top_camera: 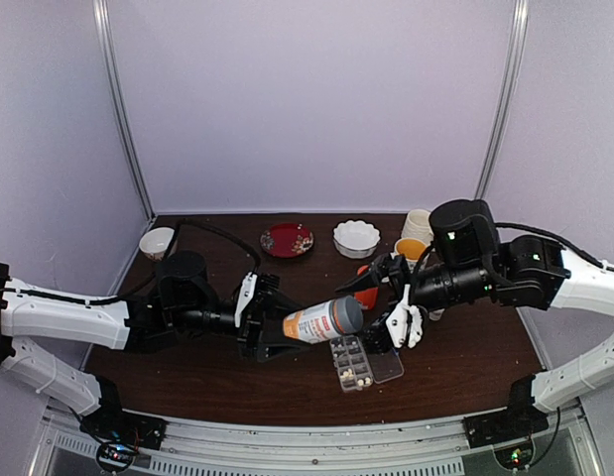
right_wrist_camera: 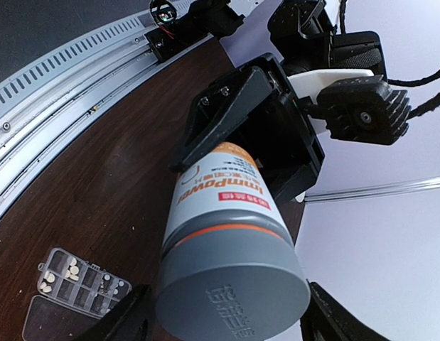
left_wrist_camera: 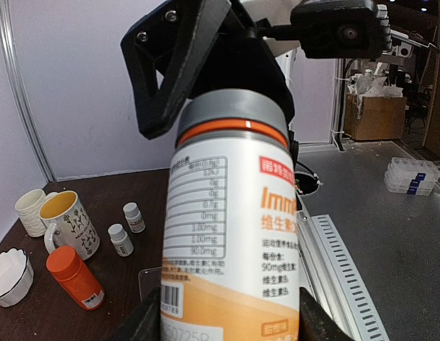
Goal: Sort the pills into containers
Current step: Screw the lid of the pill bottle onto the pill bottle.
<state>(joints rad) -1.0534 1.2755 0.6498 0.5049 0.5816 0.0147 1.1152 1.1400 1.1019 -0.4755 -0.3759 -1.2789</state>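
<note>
Dark wooden table (top_camera: 465,367) carries the pill box (top_camera: 351,363), with pills (right_wrist_camera: 70,271) in some compartments. Above it the left claw (top_camera: 287,329) holds a bottle (top_camera: 321,321) sideways. The right claw (right_wrist_camera: 227,316) straddles its grey cap (right_wrist_camera: 230,284), but whether it grips cannot be told. Uncapping seems to be in hand, so the next move calls for clamping and twisting.

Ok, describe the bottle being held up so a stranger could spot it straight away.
On the dark table, look mid-air near the clear pill box. The bottle lies sideways in the left gripper, with a white-and-orange label and a grey cap with an orange ring. The orange bottle has an orange cap and sits on the table.
</note>
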